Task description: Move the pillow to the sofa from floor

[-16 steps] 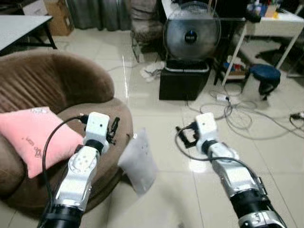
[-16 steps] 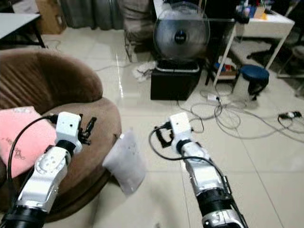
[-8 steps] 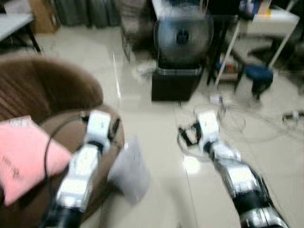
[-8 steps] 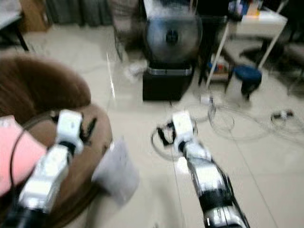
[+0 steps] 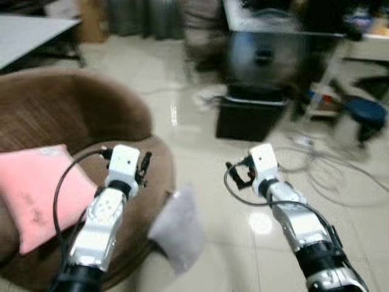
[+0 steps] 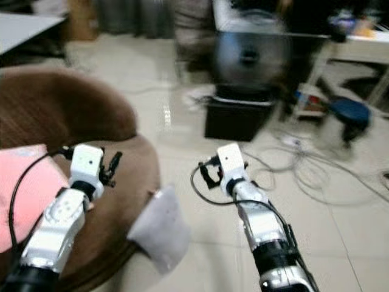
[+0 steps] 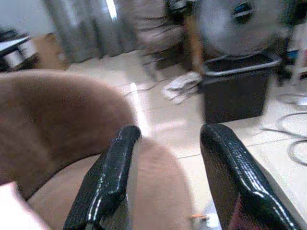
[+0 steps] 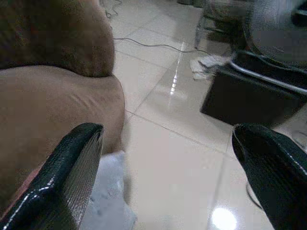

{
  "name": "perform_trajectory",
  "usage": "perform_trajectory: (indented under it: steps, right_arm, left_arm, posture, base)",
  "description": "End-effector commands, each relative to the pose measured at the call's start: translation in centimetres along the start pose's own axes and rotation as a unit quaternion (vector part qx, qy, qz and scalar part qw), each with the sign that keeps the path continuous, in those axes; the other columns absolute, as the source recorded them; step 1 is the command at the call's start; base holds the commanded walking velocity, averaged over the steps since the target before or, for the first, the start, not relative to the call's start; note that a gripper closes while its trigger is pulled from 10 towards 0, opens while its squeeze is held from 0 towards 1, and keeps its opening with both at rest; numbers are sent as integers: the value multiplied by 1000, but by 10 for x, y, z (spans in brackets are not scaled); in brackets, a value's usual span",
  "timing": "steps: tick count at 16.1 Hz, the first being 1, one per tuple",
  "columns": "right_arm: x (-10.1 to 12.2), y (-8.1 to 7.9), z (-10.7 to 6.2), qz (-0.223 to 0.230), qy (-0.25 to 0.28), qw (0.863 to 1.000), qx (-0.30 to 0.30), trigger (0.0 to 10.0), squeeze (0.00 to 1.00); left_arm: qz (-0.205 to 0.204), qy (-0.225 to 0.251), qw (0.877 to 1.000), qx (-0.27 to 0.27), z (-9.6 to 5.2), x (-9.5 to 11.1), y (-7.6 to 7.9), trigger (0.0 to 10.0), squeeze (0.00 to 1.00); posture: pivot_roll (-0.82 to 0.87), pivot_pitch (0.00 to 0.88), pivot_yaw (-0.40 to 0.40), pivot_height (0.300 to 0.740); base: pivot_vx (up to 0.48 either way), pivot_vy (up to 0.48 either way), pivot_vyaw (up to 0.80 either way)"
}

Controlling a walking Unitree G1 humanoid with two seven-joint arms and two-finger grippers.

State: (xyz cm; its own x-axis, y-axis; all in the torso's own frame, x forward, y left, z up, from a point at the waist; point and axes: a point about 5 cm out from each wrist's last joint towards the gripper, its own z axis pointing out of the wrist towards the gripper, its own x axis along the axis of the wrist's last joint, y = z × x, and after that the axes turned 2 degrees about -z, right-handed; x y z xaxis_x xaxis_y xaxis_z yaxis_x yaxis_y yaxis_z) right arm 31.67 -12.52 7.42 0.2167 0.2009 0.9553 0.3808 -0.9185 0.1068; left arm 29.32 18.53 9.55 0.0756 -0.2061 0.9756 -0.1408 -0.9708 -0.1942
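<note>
- The white pillow leans on the floor against the front of the round brown sofa, as it did a second ago.
- A pink pillow lies on the sofa seat, unmoved.
- The whole head view has swung back since half a second ago, so the fan and black box sit further right.
- The left claw still hovers over the sofa seat, fingers wide apart, empty.
- The right claw stays above the floor beside the white pillow, fully open, holding nothing.
</note>
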Motion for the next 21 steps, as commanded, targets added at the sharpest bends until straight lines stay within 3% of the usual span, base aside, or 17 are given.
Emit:
perform_trajectory:
  steps: [1, 3, 8, 12, 21]
  right_arm:
    - [3, -1, 2, -1, 0, 1000, 3, 10000, 0]
    - [2, -1, 2, 1, -1, 1000, 3, 10000, 0]
    - [0, -1, 1, 7, -6, 1000, -4, 10000, 0]
    - [0, -1, 1, 5, -6, 1000, 1, 10000, 0]
    - [0, 0, 1, 2, -7, 1000, 2, 10000, 0]
  left_arm:
    - [3, 8, 1000, 1, 1, 4, 0, 10000, 0]
    - [3, 8, 1000, 0, 1, 4, 0, 10000, 0]
    - [4, 7, 1000, -1, 2, 4, 0, 10000, 0]
    - [6, 4, 1000, 7, 2, 4, -1, 10000, 0]
    - [13, -10, 999, 43, 5, 1, -8, 10000, 0]
  posture:
    - [92, 0, 0, 740]
    - [90, 0, 1, 740]
    - [89, 0, 4, 740]
    - [88, 0, 5, 740]
    - [87, 0, 5, 740]
  base:
    - [379, 0, 0]
    - [375, 0, 0]
    - [379, 0, -724]
    - [350, 0, 0]
    - [0, 0, 0]
